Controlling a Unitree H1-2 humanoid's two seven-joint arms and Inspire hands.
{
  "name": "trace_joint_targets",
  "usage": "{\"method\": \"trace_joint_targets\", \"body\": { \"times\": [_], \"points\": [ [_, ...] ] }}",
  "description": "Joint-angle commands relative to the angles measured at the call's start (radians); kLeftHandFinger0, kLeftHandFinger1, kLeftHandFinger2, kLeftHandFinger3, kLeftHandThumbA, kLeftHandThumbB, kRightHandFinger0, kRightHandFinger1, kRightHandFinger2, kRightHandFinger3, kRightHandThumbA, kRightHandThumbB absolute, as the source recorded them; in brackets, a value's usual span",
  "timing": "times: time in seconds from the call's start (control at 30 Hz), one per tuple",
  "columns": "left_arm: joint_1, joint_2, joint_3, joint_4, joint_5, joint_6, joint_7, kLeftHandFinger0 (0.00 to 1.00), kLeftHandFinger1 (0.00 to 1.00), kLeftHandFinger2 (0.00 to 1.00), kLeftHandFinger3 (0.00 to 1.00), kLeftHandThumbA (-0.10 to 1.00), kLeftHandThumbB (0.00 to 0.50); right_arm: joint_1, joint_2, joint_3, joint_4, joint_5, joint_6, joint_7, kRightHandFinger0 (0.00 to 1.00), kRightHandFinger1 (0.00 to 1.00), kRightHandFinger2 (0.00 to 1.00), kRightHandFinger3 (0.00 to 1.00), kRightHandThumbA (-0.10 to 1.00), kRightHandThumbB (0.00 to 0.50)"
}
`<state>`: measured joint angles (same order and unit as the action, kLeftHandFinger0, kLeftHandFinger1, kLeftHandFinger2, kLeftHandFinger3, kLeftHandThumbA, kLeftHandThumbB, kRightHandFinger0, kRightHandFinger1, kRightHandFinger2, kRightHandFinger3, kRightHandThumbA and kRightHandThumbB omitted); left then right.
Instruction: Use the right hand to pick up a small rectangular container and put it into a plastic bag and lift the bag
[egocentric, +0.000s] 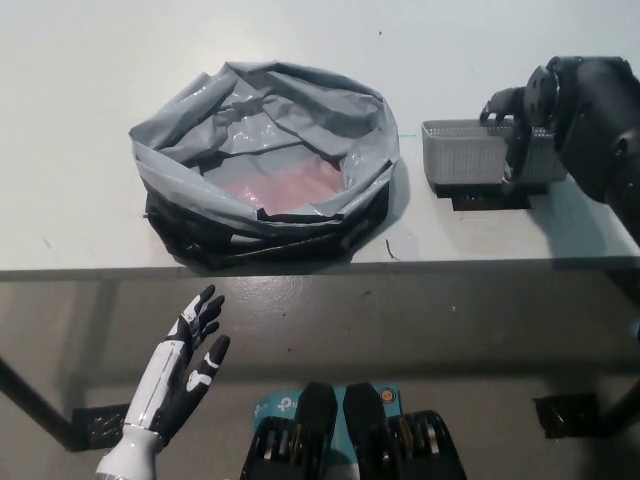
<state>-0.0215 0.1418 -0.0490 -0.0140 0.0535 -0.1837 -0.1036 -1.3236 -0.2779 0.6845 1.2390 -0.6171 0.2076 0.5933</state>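
Note:
A small grey mesh rectangular container (470, 155) is at the right of the white table, tilted with its near side raised and black patches on the table under it. My black right hand (520, 125) is shut on its right end, fingers over the far rim and a digit down the near side. A grey plastic bag (262, 160) with a black underside lies open at the table's middle, rim rolled down, something pink showing inside. My white left hand (185, 365) rests open below the table's front edge at the lower left.
The white table (80, 220) ends at a front edge running across the picture's middle. Below it lies grey floor, with a dark table leg and foot at the lower left and another foot at the lower right.

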Motion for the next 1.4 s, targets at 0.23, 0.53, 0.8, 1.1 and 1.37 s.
{"method": "trace_joint_targets", "body": {
  "times": [0.23, 0.53, 0.8, 1.1, 1.37],
  "points": [
    [-0.025, 0.021, -0.001, -0.035, -0.003, -0.041, -0.014, 1.0, 1.0, 1.0, 1.0, 0.82, 0.162, -0.04, 0.053, -0.027, 0.096, 0.004, -0.07, -0.083, 1.0, 1.0, 1.0, 1.0, 0.88, 0.5],
    [-0.041, 0.026, -0.001, -0.035, -0.004, -0.038, -0.018, 1.0, 1.0, 1.0, 1.0, 0.82, 0.157, 0.015, 0.07, -0.053, 0.112, 0.0, -0.129, -0.297, 0.69, 0.76, 0.94, 1.0, 0.1, 0.35],
    [-0.05, 0.027, -0.002, -0.025, -0.009, -0.041, -0.021, 1.0, 1.0, 1.0, 1.0, 0.82, 0.169, 0.045, 0.02, -0.067, 0.076, -0.022, -0.29, -0.666, 0.08, 0.5, 0.93, 0.94, -0.1, 0.185],
    [-0.053, 0.029, -0.004, -0.025, -0.005, -0.037, -0.022, 1.0, 1.0, 1.0, 1.0, 0.83, 0.17, -0.007, -0.028, -0.081, -0.022, -0.035, -0.346, -0.746, 0.08, 0.59, 0.99, 0.93, -0.1, 0.164],
    [-0.051, 0.031, -0.007, -0.019, -0.002, -0.042, -0.024, 1.0, 1.0, 1.0, 1.0, 0.84, 0.164, -0.032, -0.084, -0.211, -0.397, -0.012, -0.326, -0.7, 0.0, 0.43, 0.86, 0.93, -0.1, 0.128]
  ]
}}
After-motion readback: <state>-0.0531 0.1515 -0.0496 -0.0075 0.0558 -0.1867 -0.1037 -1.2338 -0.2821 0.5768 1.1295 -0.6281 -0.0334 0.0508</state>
